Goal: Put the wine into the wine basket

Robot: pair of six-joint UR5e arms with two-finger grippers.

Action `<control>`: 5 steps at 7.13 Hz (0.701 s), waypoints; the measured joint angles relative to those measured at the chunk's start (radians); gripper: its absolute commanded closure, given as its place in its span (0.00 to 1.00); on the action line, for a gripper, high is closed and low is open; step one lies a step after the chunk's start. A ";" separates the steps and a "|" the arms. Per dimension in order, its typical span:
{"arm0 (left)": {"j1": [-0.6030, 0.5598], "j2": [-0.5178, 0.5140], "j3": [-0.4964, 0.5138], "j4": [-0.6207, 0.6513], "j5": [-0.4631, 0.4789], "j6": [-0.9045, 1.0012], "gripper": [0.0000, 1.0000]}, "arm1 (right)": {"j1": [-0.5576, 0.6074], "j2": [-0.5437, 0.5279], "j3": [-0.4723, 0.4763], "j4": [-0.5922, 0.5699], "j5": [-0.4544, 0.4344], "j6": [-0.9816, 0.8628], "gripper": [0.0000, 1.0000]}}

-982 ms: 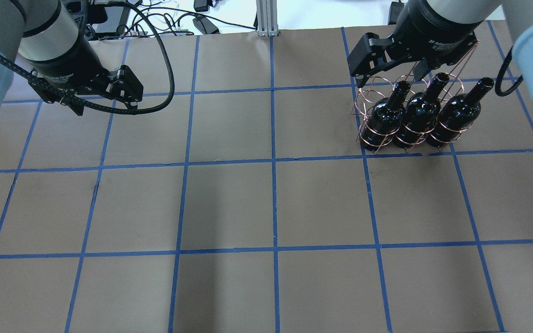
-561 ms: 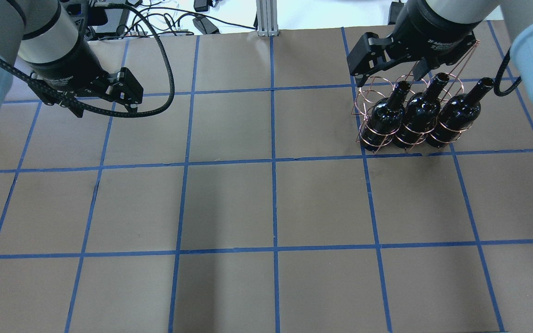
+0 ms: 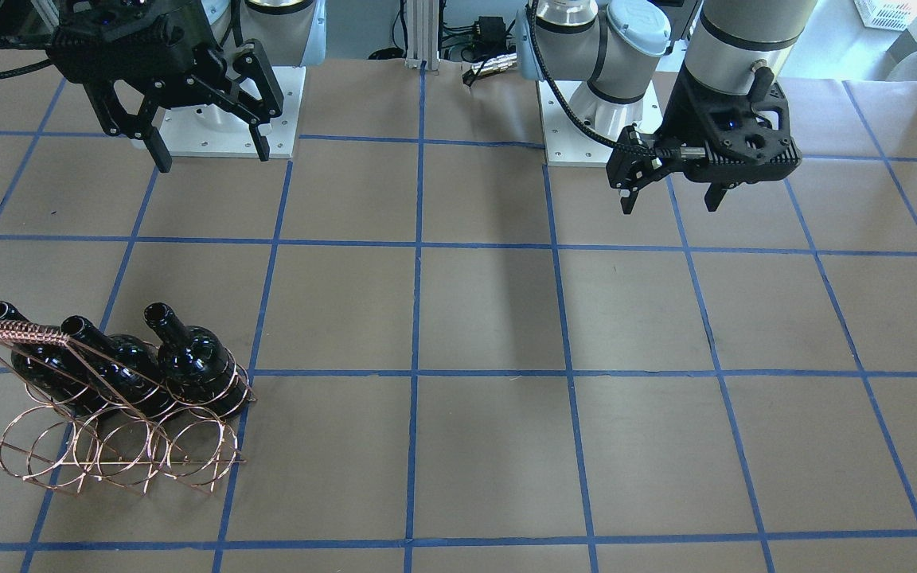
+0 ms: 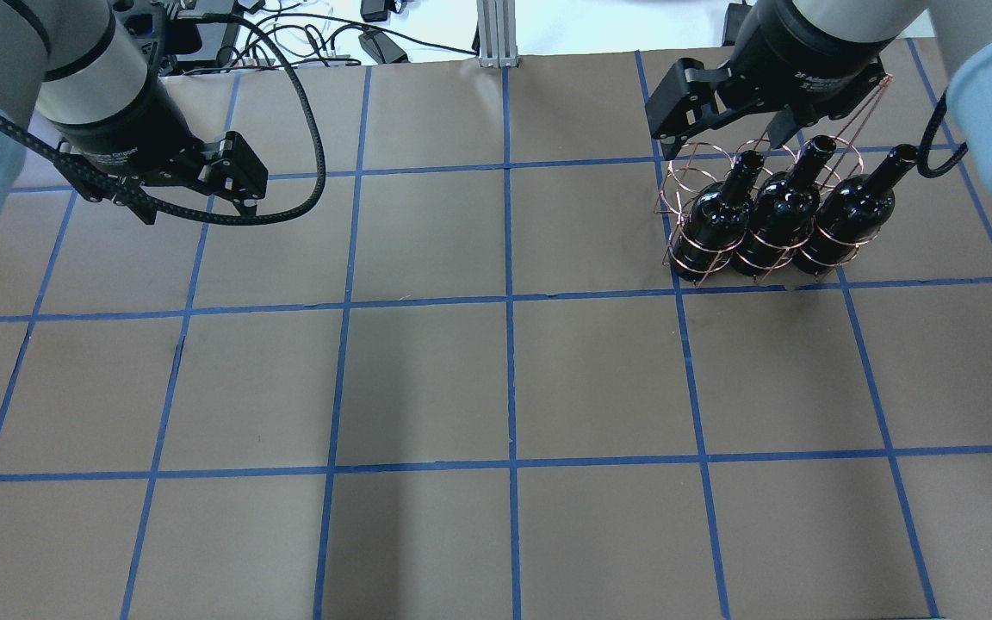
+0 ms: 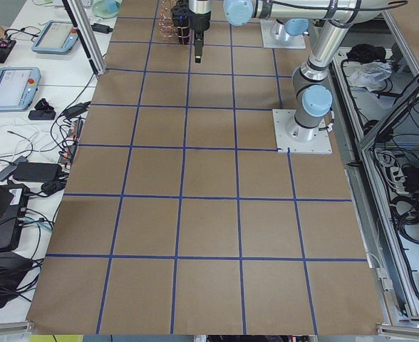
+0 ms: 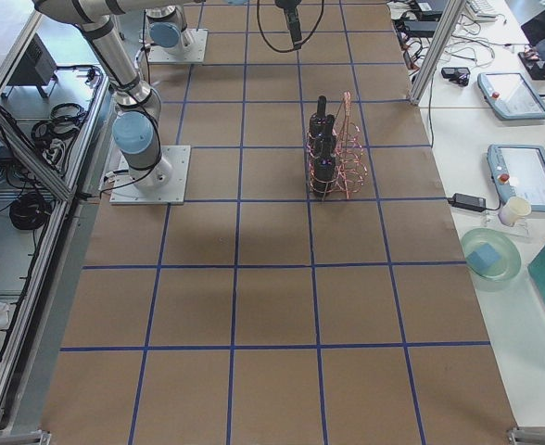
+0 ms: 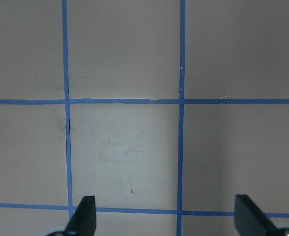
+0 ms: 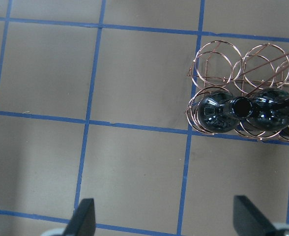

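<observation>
Three near-black wine bottles [image 4: 776, 211] stand upright in one row of the copper wire wine basket [image 4: 687, 170] at the far right. They also show in the front view [image 3: 196, 358], where the basket's [image 3: 108, 458] other row of rings holds nothing. My right gripper [image 3: 212, 151] is open and empty, raised above and apart from the basket; its wrist view shows the bottles [image 8: 218, 113] and the basket's rings [image 8: 216, 61] off to the right. My left gripper [image 4: 199, 202] is open and empty over bare table on the far left.
Brown table cover with a blue tape grid [image 4: 509, 301]. Cables and an aluminium post [image 4: 494, 34] lie at the far edge. Both arm bases [image 3: 212, 131] stand on white plates. A side table with tablets [image 6: 523, 176] stands along the far edge.
Both grippers have shifted only slightly and stay open. The bottles and the basket have not moved.
</observation>
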 measured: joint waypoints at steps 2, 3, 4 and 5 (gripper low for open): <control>0.000 0.002 -0.006 0.000 0.000 -0.001 0.00 | -0.005 -0.010 -0.006 0.148 -0.063 -0.001 0.00; 0.000 0.002 -0.007 0.000 -0.001 -0.002 0.00 | -0.006 -0.014 -0.009 0.200 -0.073 0.016 0.00; 0.000 0.002 -0.007 0.000 -0.003 -0.002 0.00 | -0.006 -0.017 -0.011 0.231 -0.070 0.045 0.00; 0.000 0.002 -0.008 0.001 -0.001 -0.002 0.00 | -0.006 -0.018 -0.012 0.248 -0.065 0.063 0.00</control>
